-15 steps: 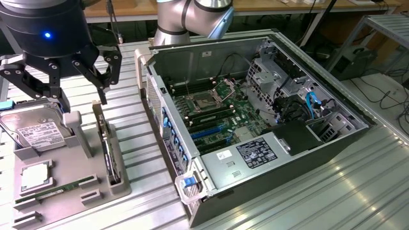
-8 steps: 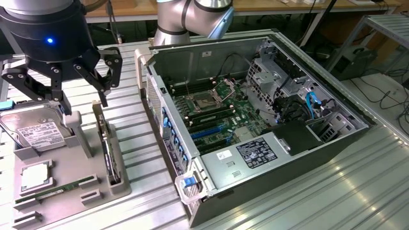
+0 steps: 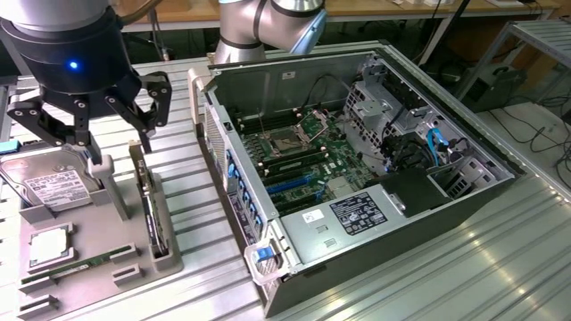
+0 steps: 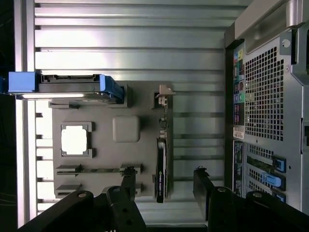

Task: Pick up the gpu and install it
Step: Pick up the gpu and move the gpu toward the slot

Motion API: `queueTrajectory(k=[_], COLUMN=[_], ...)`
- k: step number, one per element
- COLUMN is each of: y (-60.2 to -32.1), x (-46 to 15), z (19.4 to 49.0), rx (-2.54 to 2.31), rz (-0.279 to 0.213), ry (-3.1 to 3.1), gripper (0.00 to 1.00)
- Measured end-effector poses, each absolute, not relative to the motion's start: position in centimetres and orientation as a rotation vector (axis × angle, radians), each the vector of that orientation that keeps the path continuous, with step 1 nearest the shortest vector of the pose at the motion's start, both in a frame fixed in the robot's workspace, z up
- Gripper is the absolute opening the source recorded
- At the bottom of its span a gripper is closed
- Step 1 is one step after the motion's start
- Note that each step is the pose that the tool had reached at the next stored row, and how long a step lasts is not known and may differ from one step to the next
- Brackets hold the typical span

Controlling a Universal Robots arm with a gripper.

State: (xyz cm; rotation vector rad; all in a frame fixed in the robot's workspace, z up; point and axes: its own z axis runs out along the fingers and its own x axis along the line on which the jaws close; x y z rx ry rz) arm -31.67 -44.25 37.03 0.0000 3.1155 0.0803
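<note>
Black end effector (image 3: 119, 150) hangs wide open in the upper left of the exterior view, just above the gpu (image 3: 150, 207) standing in its grey tray (image 3: 98, 231).

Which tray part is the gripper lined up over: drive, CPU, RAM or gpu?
The gpu: the thin dark card standing on edge, on the tray's side nearest the case. In the wrist view it lies between the open gripper's fingers.

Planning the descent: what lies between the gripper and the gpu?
Nothing. In the wrist view, the gripper's open fingers flank the gpu, and the gaps either side are bare.
</note>
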Motion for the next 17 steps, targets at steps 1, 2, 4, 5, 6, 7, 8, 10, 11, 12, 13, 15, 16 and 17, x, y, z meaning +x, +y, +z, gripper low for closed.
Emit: queueTrajectory(k=[1,2,4,5,6,7,8,10,11,12,13,15,16,17], y=[-44.2,-44.2,-44.2,-44.2,-44.2,-44.2,-44.2,-44.2,-44.2,-44.3,-44.3,-44.3,-44.3,-44.3], x=[-31.7,-31.7,-31.7,-31.7,-31.7,-31.7,-31.7,-31.7,-31.7,-31.7,-31.7,-31.7,-31.7,-31.7], z=[36.9,36.7,36.5,36.4,36.3,36.2,36.1,35.9,35.9,35.8,35.7,35.5,35.4,35.3], rx=[0.0,0.0,0.0,0.0,0.0,0.0,0.0,0.0,0.0,0.0,0.0,0.0,0.0,0.0], rz=[0.08,0.08,0.08,0.08,0.08,0.08,0.08,0.08,0.08,0.08,0.08,0.08,0.08,0.08], ry=[3.115,3.115,3.115,3.115,3.115,3.115,3.115,3.115,3.115,3.115,3.114,3.114,3.114,3.114], gripper=[0.6,0.6,0.6,0.6,0.6,0.6,0.6,0.6,0.6,0.6,0.6,0.6,0.6,0.6])
